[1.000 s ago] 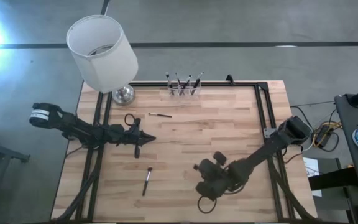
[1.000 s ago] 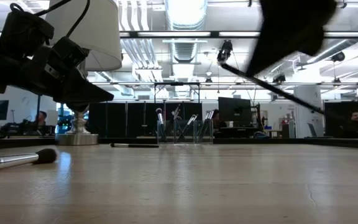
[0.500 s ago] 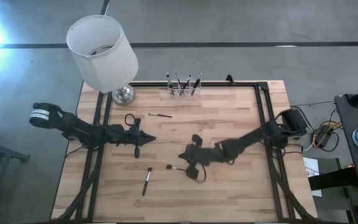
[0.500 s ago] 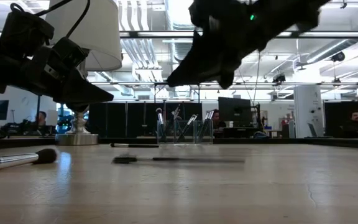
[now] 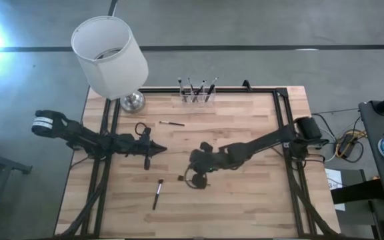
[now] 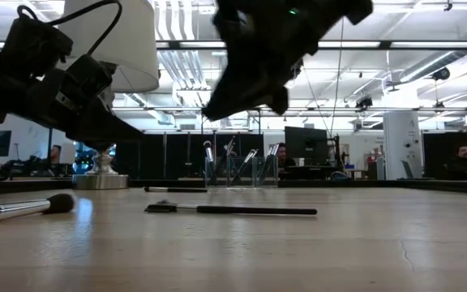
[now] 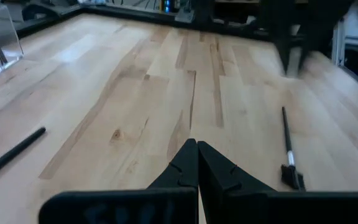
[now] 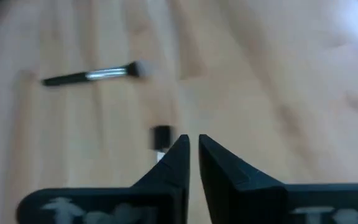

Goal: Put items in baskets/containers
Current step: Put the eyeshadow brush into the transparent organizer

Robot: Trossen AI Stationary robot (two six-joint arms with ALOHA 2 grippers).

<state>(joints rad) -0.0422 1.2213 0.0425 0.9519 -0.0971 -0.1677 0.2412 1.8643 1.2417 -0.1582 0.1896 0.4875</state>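
A clear holder [image 5: 197,97] stands at the table's far edge with several makeup brushes upright in it. Three brushes lie flat on the wood. One [image 5: 172,123] is near the holder and one [image 5: 157,193] lies toward the near edge. The third [image 6: 232,210] is under my right gripper, its bristle head [image 5: 181,179] showing. My right gripper [image 5: 191,168] hovers above that brush with a narrow gap between its fingertips [image 8: 193,142] and nothing in it. My left gripper [image 5: 159,149] is shut and empty at centre-left, above the table.
A table lamp with a white shade [image 5: 109,53] and a chrome base [image 5: 132,101] stands at the far left corner. A black frame rail [image 5: 280,113] runs along the table's right and far sides. Bare wood lies right of centre.
My right gripper has swung from the near edge toward the table's left and far side, turning as it went. The brush it carried slanting in the air has dropped and now lies flat on the table beneath it.
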